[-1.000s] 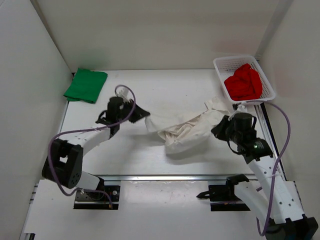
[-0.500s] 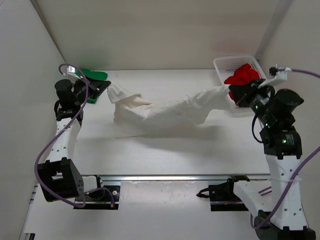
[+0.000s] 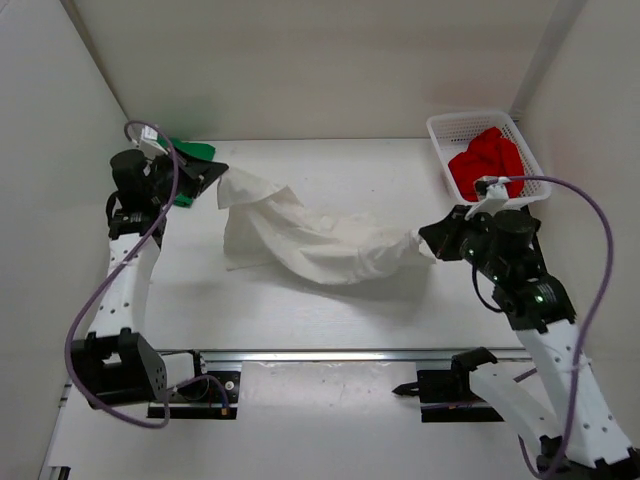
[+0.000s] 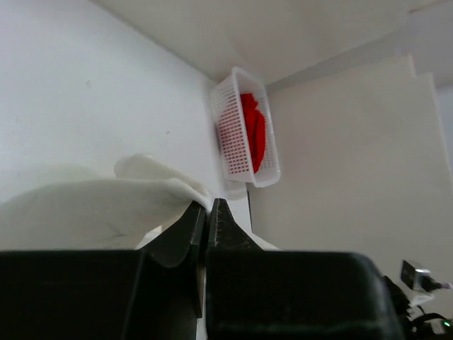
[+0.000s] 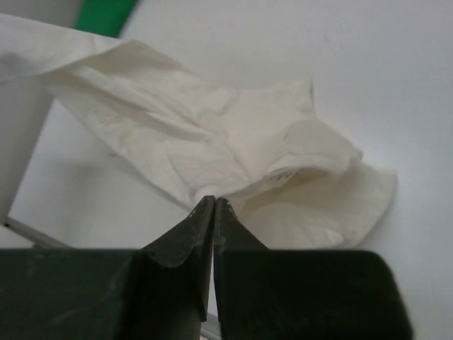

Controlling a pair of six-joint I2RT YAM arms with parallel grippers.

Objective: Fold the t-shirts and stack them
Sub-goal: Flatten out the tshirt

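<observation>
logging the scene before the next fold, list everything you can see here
white t-shirt: 1, white, mid-table, stretched between both arms
green t-shirt: 1, bright green, far-left corner, mostly hidden behind the left arm
red t-shirt: 1, red, bunched in the basket
mesh basket: 1, white, far-right corner
table: 1, white, under everything
left arm: 1, black and white, left side, jaws shut on the white t-shirt's left end
right arm: 1, black and white, right side, jaws shut on its right end
</observation>
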